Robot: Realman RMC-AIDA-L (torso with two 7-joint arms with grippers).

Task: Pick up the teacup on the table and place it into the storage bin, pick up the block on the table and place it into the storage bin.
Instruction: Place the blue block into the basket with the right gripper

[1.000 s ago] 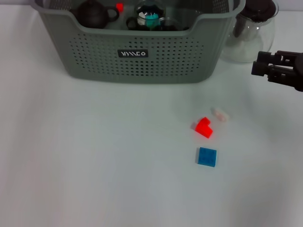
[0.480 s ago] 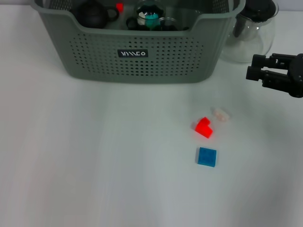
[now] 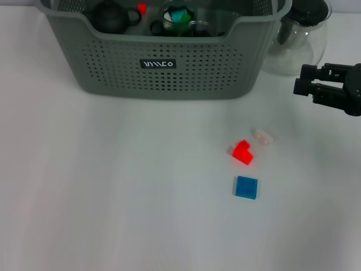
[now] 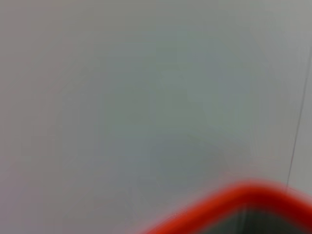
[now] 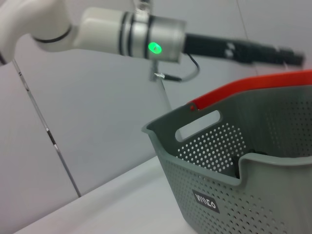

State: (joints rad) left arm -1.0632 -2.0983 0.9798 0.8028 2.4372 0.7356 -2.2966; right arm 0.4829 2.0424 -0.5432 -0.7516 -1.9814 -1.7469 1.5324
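Storage bin (image 3: 163, 62), perforated grey-green plastic, long axis across my view. Red block (image 3: 243, 152) lies skewed on desk (image 3: 113, 186). Right hand (image 3: 302, 83) unclenched, grasping nothing; left hand unseen in head view.

Matt perforated plastic storage bin (image 3: 169, 68), clear glossy glass pitcher (image 3: 299, 42)

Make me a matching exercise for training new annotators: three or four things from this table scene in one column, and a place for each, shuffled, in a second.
Things:
1. red block
2. blue block
3. dark teapot
4. glass pitcher

Places:
A. inside the storage bin
B. on the table, nearest the camera
C. beside the bin's right end, behind the right claw
D. on the table, beside a small pale piece

Pairs: 1-D, 2-B, 3-A, 4-C
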